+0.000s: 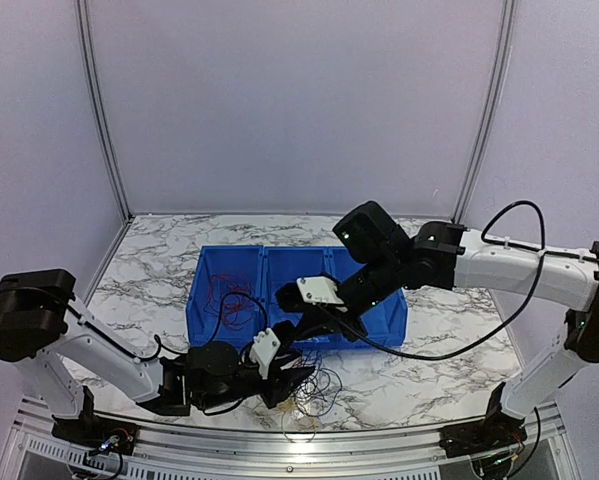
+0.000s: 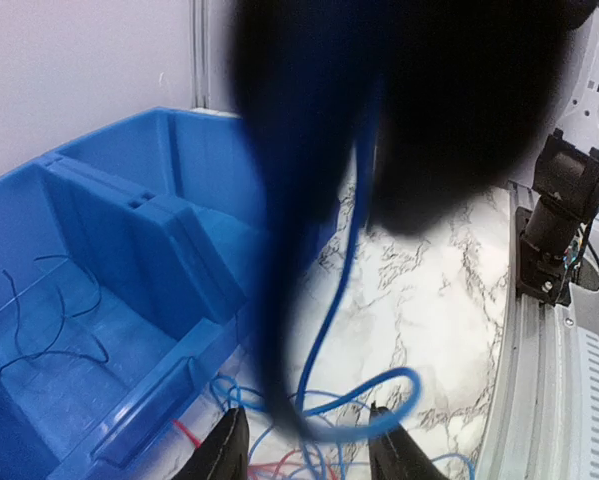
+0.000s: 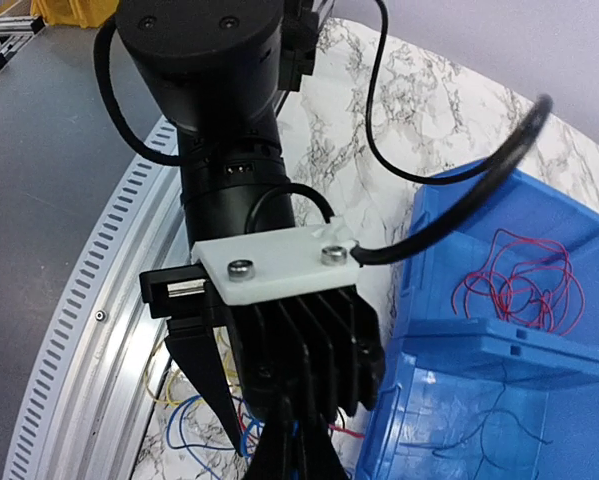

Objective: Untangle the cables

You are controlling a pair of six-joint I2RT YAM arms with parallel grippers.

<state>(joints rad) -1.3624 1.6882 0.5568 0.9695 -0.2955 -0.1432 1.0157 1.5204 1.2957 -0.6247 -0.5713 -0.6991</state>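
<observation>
The left gripper (image 2: 312, 455) is released, its jaws spread either side of a blue cable (image 2: 331, 310) that loops between them and rises to the right gripper (image 3: 291, 458), which is clenched on it just above. The other cables (image 1: 314, 392) lie tangled on the marble table (image 1: 449, 370) beneath both grippers, just in front of the blue bin (image 1: 389, 318). A red loop (image 1: 237, 298) rests in the bin's left compartment.

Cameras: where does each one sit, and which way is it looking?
Top: above, behind the bases, looking down on table, bin, left arm, right arm.
Left wrist: low over the table, facing the bin; own fingertips below, right hand blurred close.
Right wrist: above the left arm's end, looking down; own fingers below.
Both wrist views share bin, cables.
</observation>
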